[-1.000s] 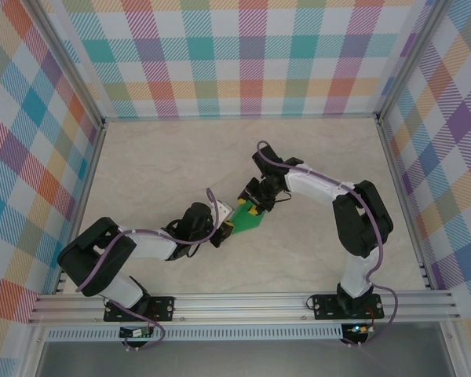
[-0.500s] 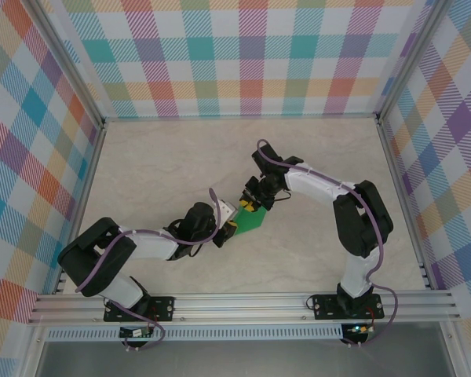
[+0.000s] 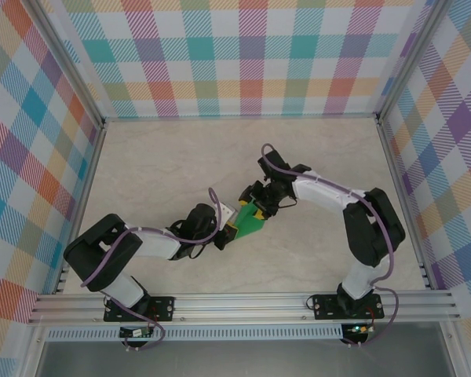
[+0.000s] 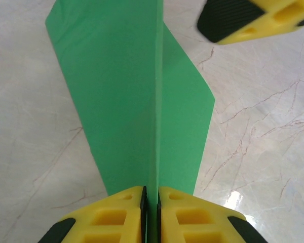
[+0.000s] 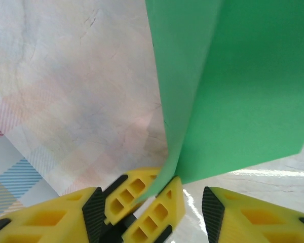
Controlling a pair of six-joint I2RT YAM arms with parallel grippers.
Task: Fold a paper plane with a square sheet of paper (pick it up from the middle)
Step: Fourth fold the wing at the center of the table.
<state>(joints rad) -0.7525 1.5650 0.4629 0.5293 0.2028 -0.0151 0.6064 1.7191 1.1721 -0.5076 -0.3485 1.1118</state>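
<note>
Left end effector [image 4: 151,196] pinches paper [image 4: 121,91], seemingly creased.

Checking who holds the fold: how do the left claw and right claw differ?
The left claw is shut on the green paper; the right claw is open beside it. The left claw points in from the near left, the right claw from the far right. Both are yellow and black.

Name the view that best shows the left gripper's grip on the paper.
Left wrist: close up, the left gripper clamps the green paper at its fold. Top external shows both small; right wrist shows the pinch from opposite.
</note>
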